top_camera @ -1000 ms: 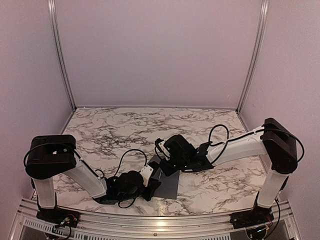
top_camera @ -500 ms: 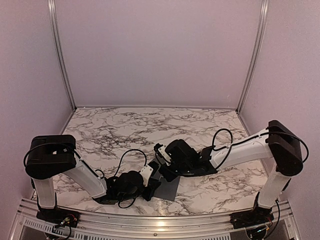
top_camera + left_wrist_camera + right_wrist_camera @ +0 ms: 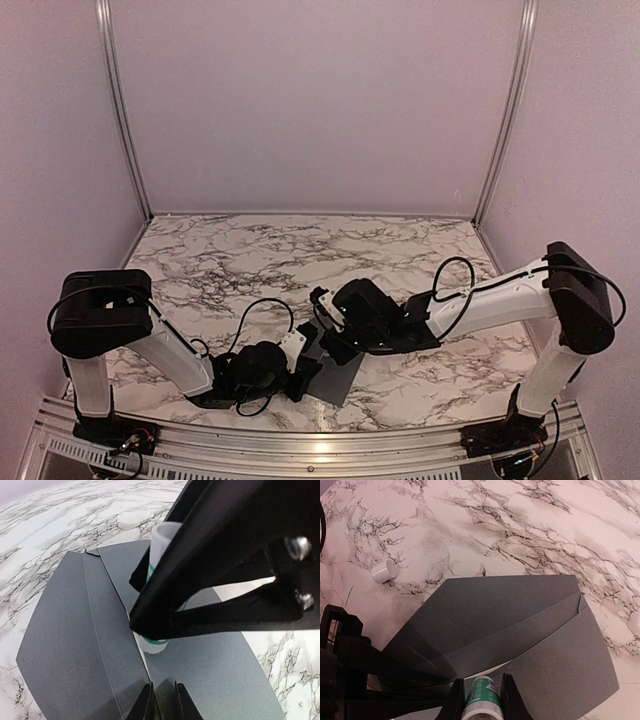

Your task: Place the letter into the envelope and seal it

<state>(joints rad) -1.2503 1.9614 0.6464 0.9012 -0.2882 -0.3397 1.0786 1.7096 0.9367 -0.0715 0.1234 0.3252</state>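
Envelope: dark grey and matt, lying flat on the marble table straight ahead of the right gripper and under its tips.
Flap: folded out flat on the far side of the right gripper's tips, with slanted corners; a straight crease divides it from the body.
Letter: only a thin cream edge shows at the envelope's mouth, just beyond the right fingertips. The rest is hidden.
Right gripper: jaws clamped on the tube, held tip-down between the fingers.
Tube: white with a green band; its lower end meets the envelope at the crease.
Left gripper: jaws narrow, with a slim gap between the tips. The tips sit low at the envelope's edge, with the crease running straight out ahead of them. Whether they nip the paper or only press on it, I cannot tell.
Two grippers: tips close together, facing each other across the crease, the tube just ahead of the left fingertips.
Cap: small and white, on its side on the bare marble, ahead and to the left of the right gripper, well apart from the envelope.
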